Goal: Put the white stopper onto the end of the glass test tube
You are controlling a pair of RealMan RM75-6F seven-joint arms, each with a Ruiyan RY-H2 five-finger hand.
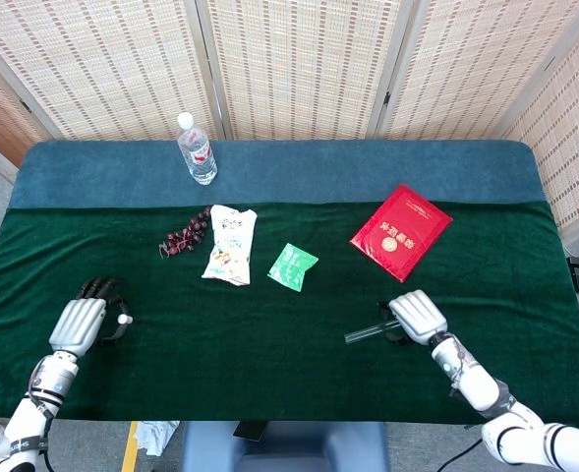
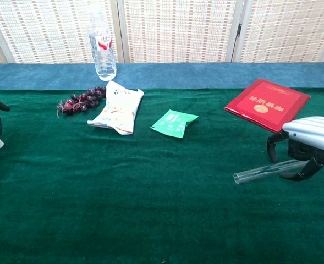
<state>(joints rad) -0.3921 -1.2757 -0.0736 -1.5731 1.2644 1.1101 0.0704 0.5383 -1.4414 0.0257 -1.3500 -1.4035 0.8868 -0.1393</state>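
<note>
- Nearest the robot, at the right, the clear glass test tube (image 2: 263,170) is held at one end by the right hand (image 1: 416,318); it is pinched under the curled fingers, lying on the dark green table cloth (image 1: 269,334), and its open end points toward the table's middle.
- The tube is judged light, rigid, smooth and breakable; a hold near the closed end with modest pressure seems right, since a hard squeeze could crack it and a loose one could let it slide or roll.
- At the near left, the small white stopper (image 1: 128,318) is pinched at the fingertips of the left hand (image 1: 81,323); in the chest view most of it is seen at the frame's border.
- The stopper is judged light and easily dropped; it is best held by its sides so that its mouth is left free for the tube's end.
- The two hands are well apart, so the joining is not yet done.
- Farther off lie a green sachet (image 1: 292,266), a white snack packet (image 1: 229,244), a bunch of dark grapes (image 1: 184,234) and a red booklet (image 1: 400,231).
- Farthest, a clear plastic water bottle (image 1: 197,149) stands upright on the blue cloth strip (image 1: 368,167).
</note>
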